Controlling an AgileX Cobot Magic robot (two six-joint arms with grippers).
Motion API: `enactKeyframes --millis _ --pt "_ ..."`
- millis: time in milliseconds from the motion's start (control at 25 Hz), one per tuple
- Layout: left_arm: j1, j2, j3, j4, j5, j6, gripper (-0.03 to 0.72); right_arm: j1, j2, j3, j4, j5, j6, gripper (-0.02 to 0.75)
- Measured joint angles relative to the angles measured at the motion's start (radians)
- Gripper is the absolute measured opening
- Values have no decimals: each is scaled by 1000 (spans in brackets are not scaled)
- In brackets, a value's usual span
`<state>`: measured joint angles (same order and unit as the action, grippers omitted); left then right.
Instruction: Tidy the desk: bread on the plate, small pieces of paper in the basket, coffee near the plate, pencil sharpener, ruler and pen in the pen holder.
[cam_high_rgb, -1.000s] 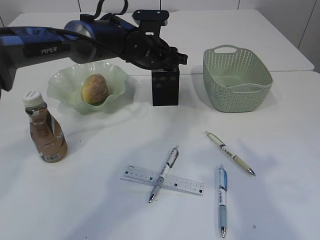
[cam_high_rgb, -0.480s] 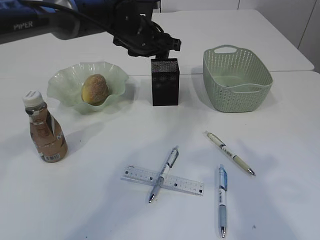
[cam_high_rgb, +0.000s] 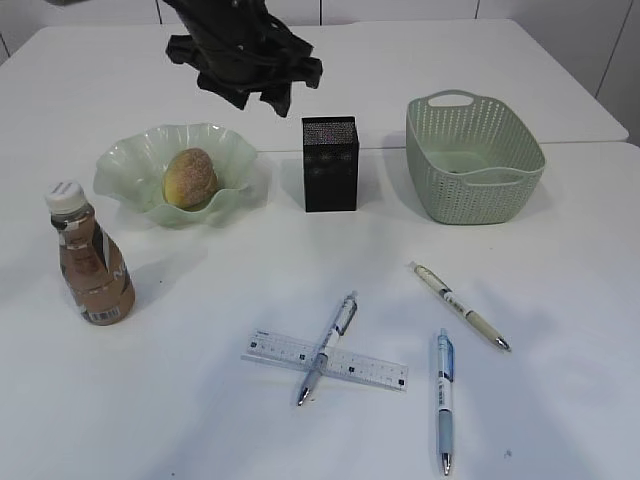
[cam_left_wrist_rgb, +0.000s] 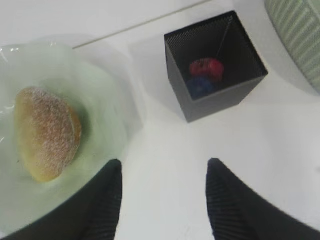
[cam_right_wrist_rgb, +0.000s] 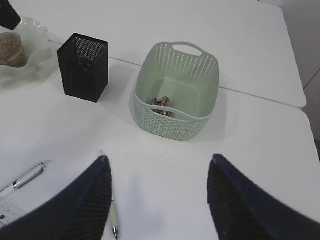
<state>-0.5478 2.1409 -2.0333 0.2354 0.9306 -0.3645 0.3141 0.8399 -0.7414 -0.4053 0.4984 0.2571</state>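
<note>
The bread lies in the green wavy plate, and the coffee bottle stands in front of it to the left. Inside the black pen holder lie a red pencil sharpener and a blue one, both blurred. My left gripper hangs open and empty, high above the table between plate and holder. On the front table a pen lies across the ruler, with two more pens to the right. My right gripper is open above the table beside one pen. Crumpled paper lies in the basket.
The basket stands to the right of the pen holder. A seam between two tabletops runs behind them. The left arm hangs over the back of the table. The right arm does not show in the exterior view.
The left arm has risen from just above the pen holder and drawn back to the upper left. Nothing on the table has moved.
</note>
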Motion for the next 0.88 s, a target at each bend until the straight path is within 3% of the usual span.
enactKeyframes --millis 160,360,880 --pt "0 -34 0 -15 144 80 380 0 0 0 0 0 0 478" --pt "0 -58 -1 -109 288 190 345 0 0 0 0 0 0 477" --pt "0 -175 -2 -201 311 254 312 0 0 0 10 74 0 477"
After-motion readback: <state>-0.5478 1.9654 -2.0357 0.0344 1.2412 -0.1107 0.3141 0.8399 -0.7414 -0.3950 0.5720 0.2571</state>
